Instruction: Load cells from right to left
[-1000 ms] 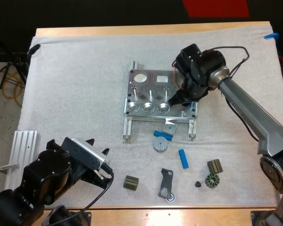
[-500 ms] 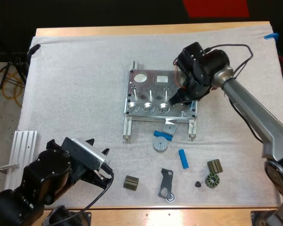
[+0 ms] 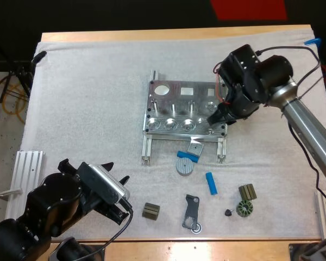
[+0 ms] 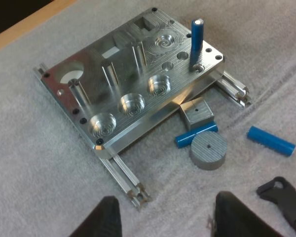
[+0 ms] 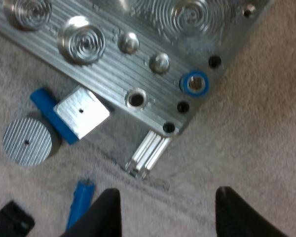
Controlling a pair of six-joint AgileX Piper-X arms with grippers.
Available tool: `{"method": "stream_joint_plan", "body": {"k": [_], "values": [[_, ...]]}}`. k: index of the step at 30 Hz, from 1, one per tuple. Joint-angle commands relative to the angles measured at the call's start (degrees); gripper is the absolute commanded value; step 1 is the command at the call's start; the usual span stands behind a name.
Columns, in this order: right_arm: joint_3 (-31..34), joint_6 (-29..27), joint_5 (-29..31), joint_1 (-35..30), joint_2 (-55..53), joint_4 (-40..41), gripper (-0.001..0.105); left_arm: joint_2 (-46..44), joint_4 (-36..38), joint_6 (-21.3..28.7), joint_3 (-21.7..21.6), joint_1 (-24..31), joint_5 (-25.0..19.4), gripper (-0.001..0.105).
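Right gripper (image 3: 216, 118) covers the fixture's (image 3: 174, 106) right edge

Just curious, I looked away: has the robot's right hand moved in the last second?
Yes. Against the metal fixture, the right hand has slid rightward, from over its right-hand holes to its right edge.

Our right gripper (image 5: 167, 207) hangs with fingers (image 5: 102, 213) apart over the mat (image 5: 251, 148), beside the fixture (image 5: 113, 64) corner where a blue cell (image 5: 196, 82) sits in its hole.
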Motion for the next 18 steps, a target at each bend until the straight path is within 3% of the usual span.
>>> {"method": "stream_joint_plan", "body": {"k": [1, 18], "values": [[-0.24, -0.25, 0.00, 0.02, -1.91, 2.19, 0.044, -0.24, -0.06, 1.72, -0.15, 0.16, 0.38, 0.043], [-0.12, 2.77, 0.00, 0.02, -14.31, 8.26, 0.044, -0.24, -0.17, 14.69, -0.15, 0.16, 1.49, 0.043]]}}
